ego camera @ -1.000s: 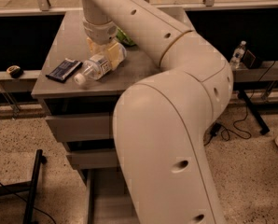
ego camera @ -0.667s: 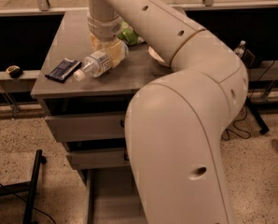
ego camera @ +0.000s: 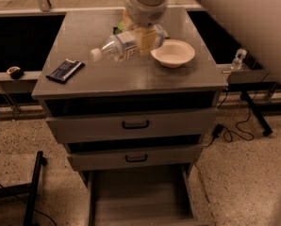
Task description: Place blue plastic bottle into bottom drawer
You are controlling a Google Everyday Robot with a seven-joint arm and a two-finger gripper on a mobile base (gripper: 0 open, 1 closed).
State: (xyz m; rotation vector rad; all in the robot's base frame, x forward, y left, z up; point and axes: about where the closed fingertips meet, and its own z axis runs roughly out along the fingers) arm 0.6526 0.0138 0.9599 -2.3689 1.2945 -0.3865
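Note:
The blue plastic bottle [ego camera: 123, 46], clear with a white cap and a pale label, hangs tilted above the cabinet top, cap pointing left and slightly down. My gripper [ego camera: 147, 36] is shut on the bottle's right half, coming down from the arm at the top of the view. The bottom drawer [ego camera: 140, 197] is pulled open below the cabinet front; its grey floor is bare.
A white bowl [ego camera: 173, 53] sits on the cabinet top [ego camera: 84, 74] right of the bottle. A dark snack packet [ego camera: 65, 70] lies at the left. A green item [ego camera: 118, 28] peeks behind the gripper. Two shut drawers with black handles [ego camera: 135, 125] are above the open one.
The bottle has left the cabinet top and now hangs in the gripper, moved right toward the bowl. The arm has swung out of the way, uncovering the bowl and drawers.

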